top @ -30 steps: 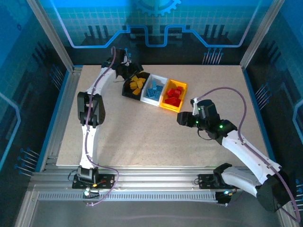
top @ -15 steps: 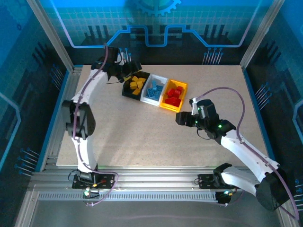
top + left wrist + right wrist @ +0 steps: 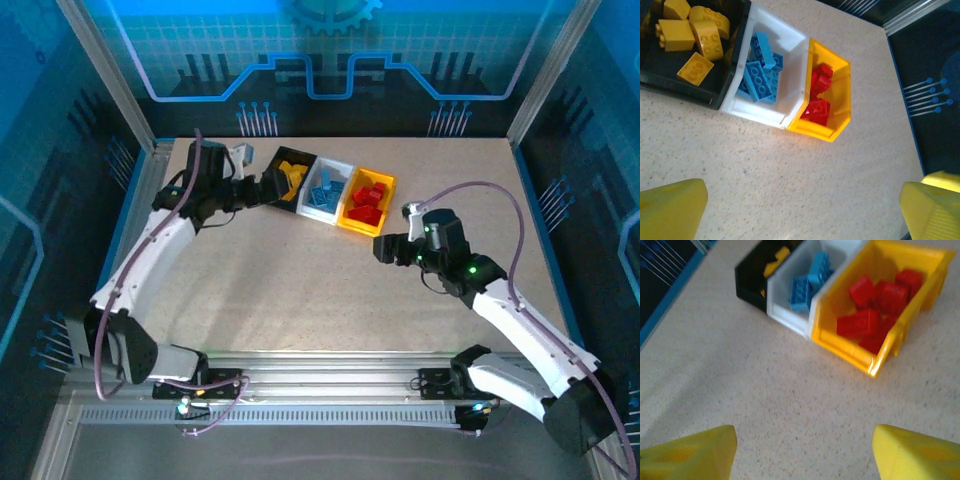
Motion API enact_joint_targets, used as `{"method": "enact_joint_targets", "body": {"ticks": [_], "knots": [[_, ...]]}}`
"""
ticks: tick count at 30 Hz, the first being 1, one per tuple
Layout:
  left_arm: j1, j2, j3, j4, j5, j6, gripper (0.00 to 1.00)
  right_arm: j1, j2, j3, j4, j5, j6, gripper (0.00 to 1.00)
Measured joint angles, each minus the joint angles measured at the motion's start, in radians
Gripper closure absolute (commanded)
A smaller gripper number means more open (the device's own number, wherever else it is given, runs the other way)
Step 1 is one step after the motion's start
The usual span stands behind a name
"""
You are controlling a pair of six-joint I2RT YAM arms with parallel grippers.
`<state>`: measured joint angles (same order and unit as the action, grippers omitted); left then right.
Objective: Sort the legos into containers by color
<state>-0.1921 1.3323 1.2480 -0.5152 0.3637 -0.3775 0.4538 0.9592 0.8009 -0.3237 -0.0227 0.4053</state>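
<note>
Three joined containers stand at the back of the table: a black bin [image 3: 275,192] with yellow legos [image 3: 695,35], a white bin [image 3: 318,208] with blue legos [image 3: 759,70], and a yellow bin [image 3: 358,224] with red legos [image 3: 817,95]. My left gripper [image 3: 266,186] hovers at the black bin's left near side, open, with bare table between its yellow fingers [image 3: 670,210]. My right gripper [image 3: 386,248] is just in front of the yellow bin [image 3: 850,352], open and holding nothing. The red legos [image 3: 875,305] and blue legos [image 3: 807,282] lie ahead of it.
The speckled beige tabletop [image 3: 300,290] stretches in front of the bins. A metal frame and blue walls [image 3: 120,90] enclose the table on the left, back and right. A cable [image 3: 480,190] loops above the right arm.
The left arm swung from behind the black bin to its left near side, and its jaws spread wide. The right gripper's jaws opened wider; it stayed in front of the yellow bin.
</note>
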Motion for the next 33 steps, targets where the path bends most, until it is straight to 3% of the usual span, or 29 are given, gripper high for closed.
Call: {"method": "enact_joint_targets", "body": {"ticks": [7,13,16,17,18,25,33], "knots": [[0.0,-0.24,-0.183,0.024,-0.008,0.071,0.01,-0.003,-0.028,0.148,-0.045,-0.002,-0.136,0.28],[0.0,-0.43,-0.299,0.025,-0.035,0.106,0.01,-0.003,-0.029,0.202,-0.084,-0.003,-0.128,0.26],[0.0,-0.494,-0.337,0.026,-0.05,0.108,0.01,-0.003,-0.042,0.202,-0.112,0.0,-0.101,0.14],[0.0,-0.513,-0.353,0.029,-0.058,0.106,0.01,-0.003,-0.049,0.202,-0.12,0.005,-0.095,0.01],[0.0,-0.539,-0.378,0.033,-0.071,0.095,0.01,-0.003,-0.06,0.202,-0.129,0.014,-0.086,0.0],[0.0,-0.752,-0.584,0.077,-0.142,-0.015,0.01,-0.003,-0.157,0.201,-0.198,0.096,-0.083,0.0],[0.0,-0.947,-0.652,0.064,-0.206,-0.048,0.01,-0.006,-0.154,0.133,-0.193,0.211,-0.143,0.0]]}}
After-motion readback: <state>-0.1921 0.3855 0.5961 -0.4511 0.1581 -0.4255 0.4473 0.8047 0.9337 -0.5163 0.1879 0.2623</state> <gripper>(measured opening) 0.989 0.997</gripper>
